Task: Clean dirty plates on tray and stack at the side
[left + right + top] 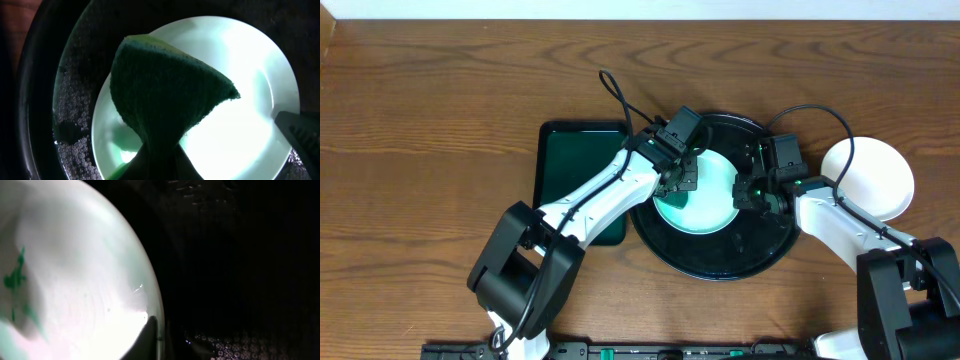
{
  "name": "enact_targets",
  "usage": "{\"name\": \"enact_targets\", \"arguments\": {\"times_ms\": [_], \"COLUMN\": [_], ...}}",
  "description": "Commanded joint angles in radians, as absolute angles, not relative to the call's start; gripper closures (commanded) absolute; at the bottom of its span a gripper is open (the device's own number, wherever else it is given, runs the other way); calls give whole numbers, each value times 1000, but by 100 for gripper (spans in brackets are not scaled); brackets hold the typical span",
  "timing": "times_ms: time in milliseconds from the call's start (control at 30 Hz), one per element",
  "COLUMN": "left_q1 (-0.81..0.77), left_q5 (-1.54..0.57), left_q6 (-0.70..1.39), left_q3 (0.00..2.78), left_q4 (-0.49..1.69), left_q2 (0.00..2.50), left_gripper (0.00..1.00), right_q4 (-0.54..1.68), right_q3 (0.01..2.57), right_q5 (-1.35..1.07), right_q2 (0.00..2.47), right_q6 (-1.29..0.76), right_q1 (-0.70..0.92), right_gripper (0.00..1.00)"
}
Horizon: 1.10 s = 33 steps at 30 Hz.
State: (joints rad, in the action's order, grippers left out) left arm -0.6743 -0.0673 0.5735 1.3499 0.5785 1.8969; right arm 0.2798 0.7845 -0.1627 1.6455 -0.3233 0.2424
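Green tray (570, 165): rectangular, flat on the table (420, 120), just left of the black tray, partly under the left arm.
Left gripper (678, 178): pressed together on a green sponge (165, 95), held over the plate's left half.
Plate (712, 198): pale mint, lying inside the black tray; green smear (15, 280) on its face.
Black tray (720, 265): round, raised rim, wet beads on its floor.
Right gripper (748, 190): at the plate's right rim, one finger (151, 332) by the edge; nearly closed.
Side plate (875, 175): white, on the table just right of the black tray.
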Motion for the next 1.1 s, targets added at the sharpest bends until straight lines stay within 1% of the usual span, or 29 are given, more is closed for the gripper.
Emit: {"name": "enact_targets", "arguments": {"times_ms": [0,67,133,200,567,633,833,1067], "left_q1": [-671,-671,-671,-671,-671,-671,-672,-671], "left_q5": [-40,-40,-40,-39,-39,-39,-39,46], "left_q6": [582,582,582,582,582,582,582,582], "left_q3": [1352,1352,1352,1352,1352,1352,1349,1349], "left_q4": [570,569,568,566,566,566,566,566], "left_q2": [1904,1905,1905,1905,1910,1910,1933,1971], "left_gripper": [93,93,93,93,93,93,93,93], "right_q4": [272,269,265,262,250,250,250,250], "right_q3": [789,789,789,789,789,789,788,788], "right_q5": [-161,-161,-161,-161,-161,-158,-154,-154], "right_q2": [1655,1655,1655,1655,1655,1655,1655,1655], "right_q6": [-298,-298,-298,-298,-298,-298,-298,-282], "right_q1": [250,250,250,250,250,250,250,250], "right_gripper": [76,73,74,79,94,99,99,99]}}
